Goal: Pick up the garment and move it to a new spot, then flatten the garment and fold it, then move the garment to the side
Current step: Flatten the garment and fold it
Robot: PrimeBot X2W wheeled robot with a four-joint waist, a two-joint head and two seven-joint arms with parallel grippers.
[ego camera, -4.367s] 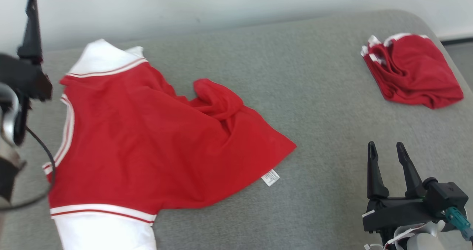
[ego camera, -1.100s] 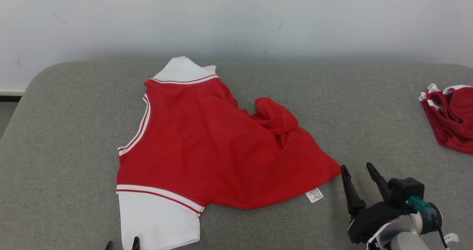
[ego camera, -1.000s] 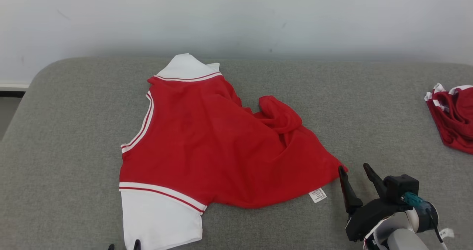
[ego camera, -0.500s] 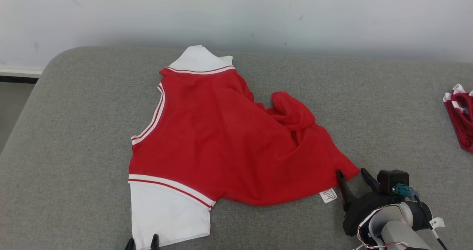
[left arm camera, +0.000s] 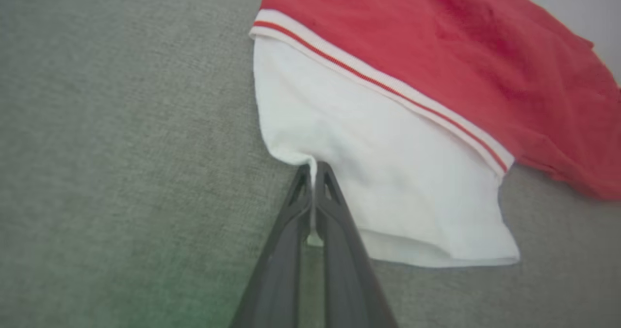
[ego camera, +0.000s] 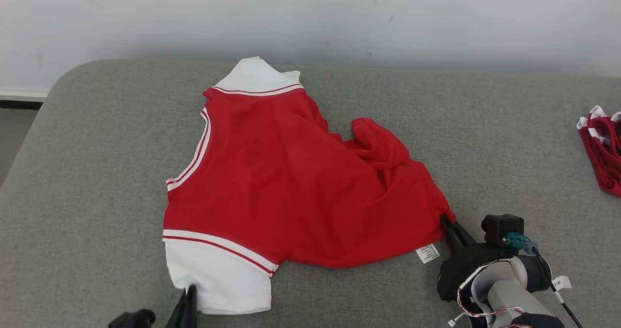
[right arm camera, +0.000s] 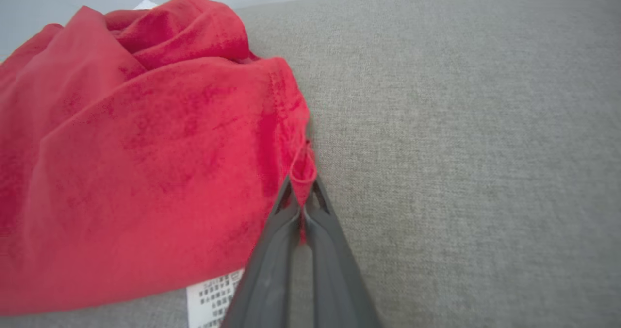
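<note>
The garment (ego camera: 291, 182) is a red shirt with white sleeves and red-striped trim, lying rumpled on the grey cushioned surface (ego camera: 106, 163). My left gripper (ego camera: 190, 296) sits at the bottom of the head view, shut on the near corner of the white sleeve (ego camera: 218, 279). In the left wrist view the left gripper (left arm camera: 313, 170) pinches the white sleeve (left arm camera: 378, 172) edge. My right gripper (ego camera: 447, 220) is shut on the shirt's red right corner. The right wrist view shows the right gripper (right arm camera: 302, 187) clamping red fabric of the garment (right arm camera: 145, 163), beside a white care label (right arm camera: 216, 289).
Another red garment with white trim (ego camera: 601, 148) lies bunched at the far right edge of the surface. A pale wall (ego camera: 310, 17) runs behind. The surface's rounded left corner (ego camera: 63, 80) drops to the floor. A white care label (ego camera: 427, 253) pokes out by my right gripper.
Both grippers have closed: the left onto the white sleeve corner, the right onto the red hem corner. The camera has shifted slightly, so the whole scene sits a little differently.
</note>
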